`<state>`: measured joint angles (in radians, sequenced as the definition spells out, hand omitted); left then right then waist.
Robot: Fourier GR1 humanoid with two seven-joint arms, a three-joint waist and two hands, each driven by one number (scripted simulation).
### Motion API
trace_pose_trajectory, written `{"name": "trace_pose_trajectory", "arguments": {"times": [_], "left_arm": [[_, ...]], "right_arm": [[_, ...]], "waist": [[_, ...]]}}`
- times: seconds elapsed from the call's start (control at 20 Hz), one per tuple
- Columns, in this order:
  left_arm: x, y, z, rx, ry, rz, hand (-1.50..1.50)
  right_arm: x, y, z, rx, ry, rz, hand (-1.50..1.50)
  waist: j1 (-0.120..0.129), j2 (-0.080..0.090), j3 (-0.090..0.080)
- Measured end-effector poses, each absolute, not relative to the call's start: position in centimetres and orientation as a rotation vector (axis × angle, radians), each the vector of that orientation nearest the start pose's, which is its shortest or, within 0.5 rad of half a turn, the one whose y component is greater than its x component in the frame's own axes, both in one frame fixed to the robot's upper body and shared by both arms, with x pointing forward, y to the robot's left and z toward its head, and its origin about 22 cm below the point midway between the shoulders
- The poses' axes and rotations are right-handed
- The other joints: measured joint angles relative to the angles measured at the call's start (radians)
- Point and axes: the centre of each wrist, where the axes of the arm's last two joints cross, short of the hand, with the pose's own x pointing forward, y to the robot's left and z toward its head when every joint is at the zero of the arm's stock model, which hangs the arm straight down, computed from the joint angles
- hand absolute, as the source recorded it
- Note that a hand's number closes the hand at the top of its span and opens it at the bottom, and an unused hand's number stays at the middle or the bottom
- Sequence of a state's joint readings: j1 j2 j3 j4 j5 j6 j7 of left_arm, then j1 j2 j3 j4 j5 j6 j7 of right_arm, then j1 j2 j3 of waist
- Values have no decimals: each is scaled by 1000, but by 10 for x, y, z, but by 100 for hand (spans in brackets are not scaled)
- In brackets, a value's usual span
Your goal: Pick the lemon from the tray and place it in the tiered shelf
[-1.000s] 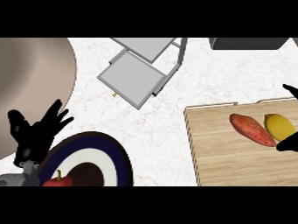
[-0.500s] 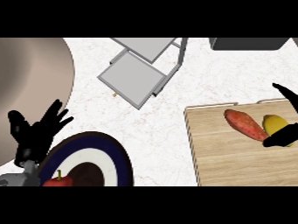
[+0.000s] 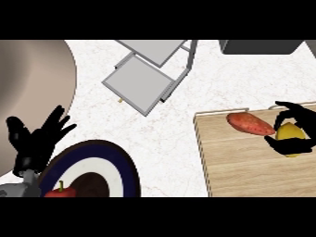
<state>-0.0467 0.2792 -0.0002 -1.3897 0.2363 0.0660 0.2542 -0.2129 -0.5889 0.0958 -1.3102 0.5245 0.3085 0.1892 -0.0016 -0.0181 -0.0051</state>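
Yellow lemon (image 3: pixel 292 134) half hidden under curled fingers (image 3: pixel 287 121) of right hand (image 3: pixel 312 128), on tray (image 3: pixel 242 171).

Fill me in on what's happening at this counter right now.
The robot's right hand is curled around the lemon on the wooden tray, beside a reddish sweet potato. The lemon is not yet lifted. The grey tiered shelf it is meant for stands at the counter's far side. The left hand rests open near a dark plate holding a red bell pepper.
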Motion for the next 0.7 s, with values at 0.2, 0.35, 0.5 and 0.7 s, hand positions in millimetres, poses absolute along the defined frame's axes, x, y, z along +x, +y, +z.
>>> {"name": "trace_pose_trajectory", "arguments": {"times": [0.2,0.35,0.5,0.7], "left_arm": [[251,301,-12,93,-1185,50,0],[254,294,-10,81,-1190,36,0],[260,286,-6,54,-1211,8,0],[265,276,-3,24,-1216,-23,0]], "right_arm": [[283,-340,48,-635,-1076,1013,150],[296,-275,48,-635,-1106,946,150],[306,-215,46,-638,-1107,845,150],[316,-149,66,-681,-1145,693,150]], "waist": [[-2,2,5],[13,7,6],[54,17,3],[98,21,0]]}}
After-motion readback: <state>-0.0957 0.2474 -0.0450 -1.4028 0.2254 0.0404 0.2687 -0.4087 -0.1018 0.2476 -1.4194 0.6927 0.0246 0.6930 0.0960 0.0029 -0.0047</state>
